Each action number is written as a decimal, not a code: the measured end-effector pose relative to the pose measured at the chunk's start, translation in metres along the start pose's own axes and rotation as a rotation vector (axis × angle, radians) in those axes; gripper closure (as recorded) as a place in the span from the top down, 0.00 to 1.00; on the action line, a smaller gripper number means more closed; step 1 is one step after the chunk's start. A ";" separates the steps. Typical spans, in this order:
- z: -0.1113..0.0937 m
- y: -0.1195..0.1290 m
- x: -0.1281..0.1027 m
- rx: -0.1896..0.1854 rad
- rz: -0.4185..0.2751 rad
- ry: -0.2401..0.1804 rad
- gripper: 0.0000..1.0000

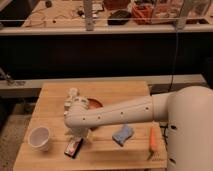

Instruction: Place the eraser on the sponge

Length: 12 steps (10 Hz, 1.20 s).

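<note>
- We are seeing a white cup standing upright at the left of the wooden bench, close to its front edge.
- We are finding the eraser lying flat on the bench just right of the cup, its red-and-white face turned up, well apart from the sponge.
- We are looking at the gripper hanging just above the eraser's far end, pointing down from the wrist of the white arm. Its fingers are standing spread wide and are gripping nothing.
- We are noticing a small pale bottle behind the wrist. A red dish is sitting beside it, partly hidden by the arm.
- We are seeing the sponge, light blue and slightly curled, lying on the bench right of centre, in front of the arm.
- We are spotting a slim orange stick lying near the bench's right edge, close to the sponge but not touching it.
- We are seeing the robot's white body filling the far right.
</note>
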 end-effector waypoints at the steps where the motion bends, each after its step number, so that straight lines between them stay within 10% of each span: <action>1: 0.002 0.000 0.002 -0.003 0.000 -0.002 0.80; 12: 0.025 0.002 -0.006 -0.034 -0.051 -0.027 0.80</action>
